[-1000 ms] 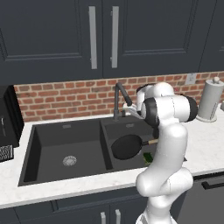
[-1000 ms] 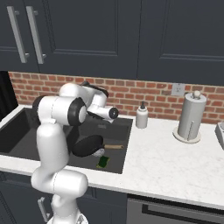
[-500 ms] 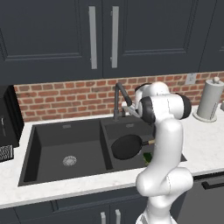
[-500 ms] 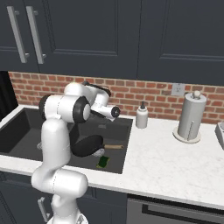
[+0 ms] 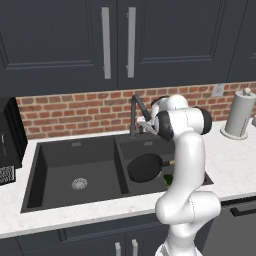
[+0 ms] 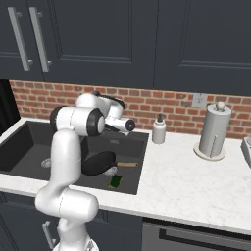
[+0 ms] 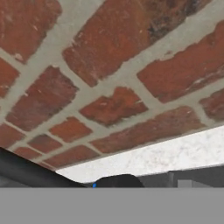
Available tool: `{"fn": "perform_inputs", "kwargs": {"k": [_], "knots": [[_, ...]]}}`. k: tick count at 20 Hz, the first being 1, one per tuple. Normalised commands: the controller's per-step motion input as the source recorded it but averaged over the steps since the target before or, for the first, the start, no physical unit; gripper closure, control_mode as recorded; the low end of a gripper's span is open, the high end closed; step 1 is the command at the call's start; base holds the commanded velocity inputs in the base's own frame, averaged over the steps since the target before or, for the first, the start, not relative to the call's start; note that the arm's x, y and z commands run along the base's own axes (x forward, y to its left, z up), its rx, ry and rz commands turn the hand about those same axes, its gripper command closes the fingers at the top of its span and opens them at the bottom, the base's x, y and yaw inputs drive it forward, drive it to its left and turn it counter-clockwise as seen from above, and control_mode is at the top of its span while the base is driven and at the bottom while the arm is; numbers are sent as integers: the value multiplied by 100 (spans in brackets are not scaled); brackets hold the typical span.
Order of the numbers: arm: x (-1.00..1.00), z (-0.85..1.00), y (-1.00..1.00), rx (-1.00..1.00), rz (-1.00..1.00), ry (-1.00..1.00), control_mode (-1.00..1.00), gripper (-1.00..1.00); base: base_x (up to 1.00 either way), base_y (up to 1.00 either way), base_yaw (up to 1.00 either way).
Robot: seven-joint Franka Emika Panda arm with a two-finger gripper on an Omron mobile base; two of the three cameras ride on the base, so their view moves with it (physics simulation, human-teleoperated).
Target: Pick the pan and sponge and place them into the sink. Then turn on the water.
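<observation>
Black and matte, the sink (image 5: 50,165) is spreading across the middle left of the left base view, and the pan (image 5: 144,167) is lying in its right basin near the frame's centre, its short handle pointing right toward the white arm (image 5: 187,165). Just below and right of the pan, a sliver of the green sponge (image 5: 168,180) is peeking out beside the arm, and the dark faucet (image 5: 136,114) is rising behind the basin at centre. A paper towel holder (image 5: 237,114) is standing at the right edge. In the right base view the pan (image 6: 98,163) is sitting at centre left in the near basin of the sink (image 6: 139,162), with the sponge (image 6: 115,181) lying just below and right of it, and a soap bottle (image 6: 158,130) is standing on the counter (image 6: 196,181) to the right. In the hand view, brick wall (image 7: 109,74) is filling the upper frame, pale counter is showing at lower right, and a dark rounded part (image 7: 118,181) is sitting at bottom centre; the gripper's jaws are standing wide apart, holding nothing.
</observation>
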Motion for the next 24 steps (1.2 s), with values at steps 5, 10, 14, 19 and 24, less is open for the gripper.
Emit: {"fn": "perform_inputs", "kwargs": {"k": [5, 10, 14, 19, 24], "knots": [[26, -17, 4, 0, 0, 1, -100, -100, 0, 0, 0], [23, -16, 3, 0, 0, 1, -100, 100, 0, 0, 0], [25, -20, 2, 0, 0, 0, -100, 100, 0, 0, 0], [23, -10, 0, 0, 0, 0, -100, 100, 0, 0, 0], [16, -1, 0, 3, 0, 0, -100, 100, 0, 0, 0]]}}
